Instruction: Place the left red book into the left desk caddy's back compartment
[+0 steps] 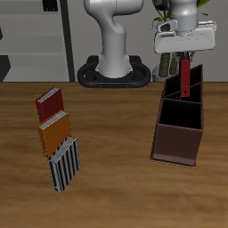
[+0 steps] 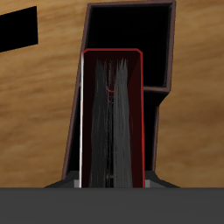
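Left red book (image 1: 184, 77) hanging upright, clamped between closed fingers (image 1: 183, 56), lower end dipping into left desk caddy (image 1: 175, 142) at its far end, over back compartment (image 2: 131, 39). Could catch on thin partition or rim if lowered slightly off-line, then tip or jam instead of dropping in.

So the left red book (image 1: 184, 77) hangs upright in the gripper (image 1: 184, 55), right over the left desk caddy (image 1: 179, 134), above its back compartment (image 1: 183, 85) nearest the robot base (image 1: 114, 73). Well apart across the table (image 1: 116, 178), three books line up toward the front edge: maroon book (image 1: 50, 103) farthest back, orange book (image 1: 55, 130), then striped book (image 1: 64, 165).
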### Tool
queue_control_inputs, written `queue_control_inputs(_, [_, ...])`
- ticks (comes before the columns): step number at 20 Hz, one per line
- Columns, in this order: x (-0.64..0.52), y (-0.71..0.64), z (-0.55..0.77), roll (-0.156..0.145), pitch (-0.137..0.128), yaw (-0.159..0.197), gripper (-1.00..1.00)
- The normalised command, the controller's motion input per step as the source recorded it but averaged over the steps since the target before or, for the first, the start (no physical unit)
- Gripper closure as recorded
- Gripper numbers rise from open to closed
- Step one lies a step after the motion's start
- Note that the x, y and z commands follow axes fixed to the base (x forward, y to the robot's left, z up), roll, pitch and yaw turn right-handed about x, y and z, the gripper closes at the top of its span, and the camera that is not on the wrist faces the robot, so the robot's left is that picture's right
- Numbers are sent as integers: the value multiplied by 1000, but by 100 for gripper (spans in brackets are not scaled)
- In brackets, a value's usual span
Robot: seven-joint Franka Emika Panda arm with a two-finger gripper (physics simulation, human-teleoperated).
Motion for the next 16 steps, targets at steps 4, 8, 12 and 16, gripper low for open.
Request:
queue_control_inputs(4, [99, 39, -62, 15, 6, 8, 100])
queue_control_inputs(8, [63, 58, -133, 4, 36, -23, 100])
queue_control_inputs(12, [-29, 134, -64, 36, 7, 7, 100])
queue_control_inputs(16, [22, 13, -58, 6, 13, -5, 100])
